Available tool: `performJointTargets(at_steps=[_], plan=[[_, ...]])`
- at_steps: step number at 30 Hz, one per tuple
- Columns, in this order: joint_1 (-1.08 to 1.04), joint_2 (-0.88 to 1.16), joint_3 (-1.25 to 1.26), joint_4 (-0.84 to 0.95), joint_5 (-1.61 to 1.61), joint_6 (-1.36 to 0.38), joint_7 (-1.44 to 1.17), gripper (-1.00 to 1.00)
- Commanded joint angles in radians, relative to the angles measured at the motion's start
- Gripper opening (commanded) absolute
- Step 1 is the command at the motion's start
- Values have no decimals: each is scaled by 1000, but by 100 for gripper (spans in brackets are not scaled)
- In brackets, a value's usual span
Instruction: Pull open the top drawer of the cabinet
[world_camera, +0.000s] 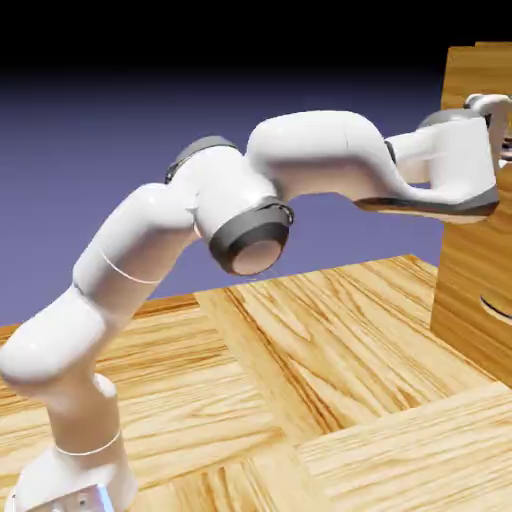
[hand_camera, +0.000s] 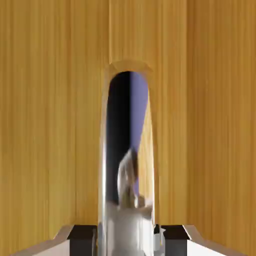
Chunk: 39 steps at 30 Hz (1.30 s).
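The fingers (hand_camera: 80, 237) sit open around the handle (hand_camera: 127, 165), drawer wood (hand_camera: 50, 125) directly ahead.

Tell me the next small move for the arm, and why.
Probably close the fingers, then pull straight back from the cabinet. In the hand view the end effector looks open around the silver handle, with the drawer front filling the frame, so gripping and drawing away should slide it open.

Golden-brown wood grain covers the cabinet (world_camera: 470, 300) and the floor (world_camera: 330, 390); the arm (world_camera: 300, 165) is white, with dark grey joint rings; the handle (hand_camera: 127, 165) looks mirror-silver.
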Motion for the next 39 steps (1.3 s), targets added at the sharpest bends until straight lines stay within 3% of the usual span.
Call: performJointTargets(at_steps=[1,9,18,32,38,39], plan=[[-31,-19,25,-37,-25,-9,30,-100],[-314,-173,250,-302,-177,-65,254,-100],[-640,-277,531,-485,-270,-91,419,-100],[-1148,-218,1022,-715,-241,-135,366,-100],[-1352,-255,1202,-763,-308,-121,497,-100],[-1352,-255,1202,-763,-308,-121,497,100]])
